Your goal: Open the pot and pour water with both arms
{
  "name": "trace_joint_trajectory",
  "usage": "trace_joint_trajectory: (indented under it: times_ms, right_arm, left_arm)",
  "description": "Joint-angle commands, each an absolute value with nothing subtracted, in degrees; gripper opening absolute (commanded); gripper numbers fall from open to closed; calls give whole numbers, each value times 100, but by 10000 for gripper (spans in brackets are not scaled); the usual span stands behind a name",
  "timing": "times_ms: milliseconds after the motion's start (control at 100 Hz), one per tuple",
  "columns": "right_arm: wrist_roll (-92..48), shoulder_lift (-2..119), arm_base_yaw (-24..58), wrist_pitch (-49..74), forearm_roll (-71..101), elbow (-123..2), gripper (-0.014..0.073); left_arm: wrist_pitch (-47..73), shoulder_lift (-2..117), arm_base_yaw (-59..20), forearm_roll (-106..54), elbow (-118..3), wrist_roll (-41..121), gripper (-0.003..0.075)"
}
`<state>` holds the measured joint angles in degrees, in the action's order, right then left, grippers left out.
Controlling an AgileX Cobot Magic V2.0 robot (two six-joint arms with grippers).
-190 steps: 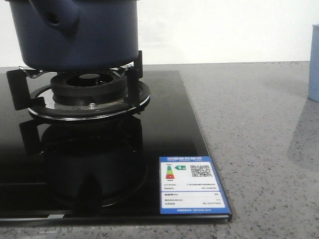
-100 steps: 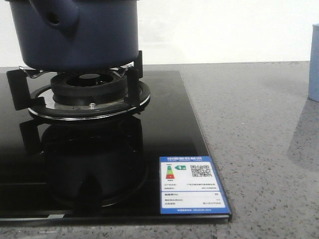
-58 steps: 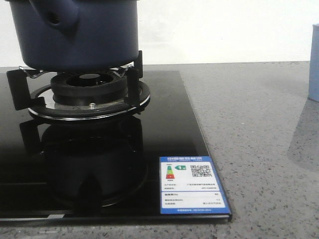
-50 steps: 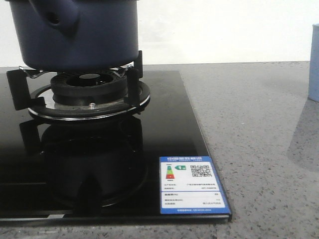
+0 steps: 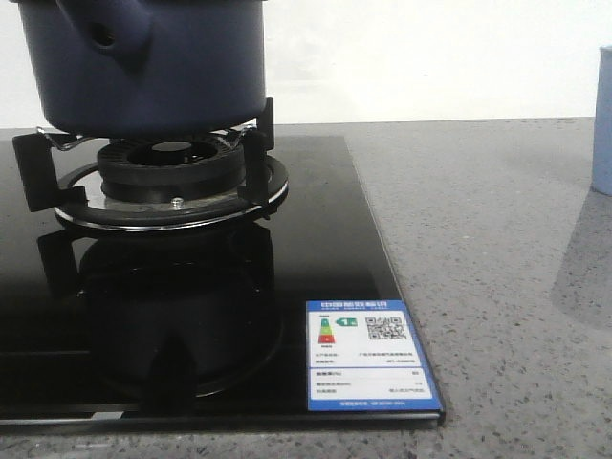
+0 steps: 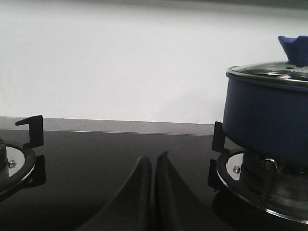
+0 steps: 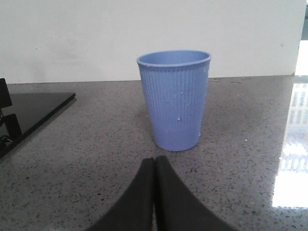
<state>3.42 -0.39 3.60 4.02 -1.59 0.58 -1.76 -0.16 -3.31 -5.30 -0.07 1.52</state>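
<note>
The dark navy pot [image 5: 143, 62] sits on a gas burner [image 5: 172, 177] at the back left of the black glass hob, its stubby handle [image 5: 105, 33] facing me. In the left wrist view the pot [image 6: 267, 115] carries a glass lid [image 6: 269, 73] with a blue knob [image 6: 294, 47]. My left gripper [image 6: 155, 159] is shut and empty over the hob, left of the pot. My right gripper [image 7: 155, 161] is shut and empty above the counter, just before a pale blue ribbed cup [image 7: 174, 98]. Small water droplets cling to the cup's side.
The cup's edge shows at the far right of the front view [image 5: 602, 120]. An energy label [image 5: 368, 354] is stuck on the hob's front right corner. A second burner [image 6: 14, 163] lies left of my left gripper. Grey speckled counter [image 5: 497, 249] lies right of the hob.
</note>
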Motion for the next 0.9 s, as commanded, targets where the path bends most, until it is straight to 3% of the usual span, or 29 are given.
trace_joint_trajectory:
  times_ms: [0, 560, 890]
  right_arm:
    - [313, -179, 368, -70, -193, 149, -61]
    - [313, -179, 368, -70, -193, 149, -61]
    - [313, -179, 368, -138, 793, 149, -61]
  left_arm:
    - [-631, -155, -315, -563, 82, 122, -16]
    - [-631, -155, -315, -604, 82, 122, -16]
    - [-693, -155, -315, -2071, 74, 122, -16]
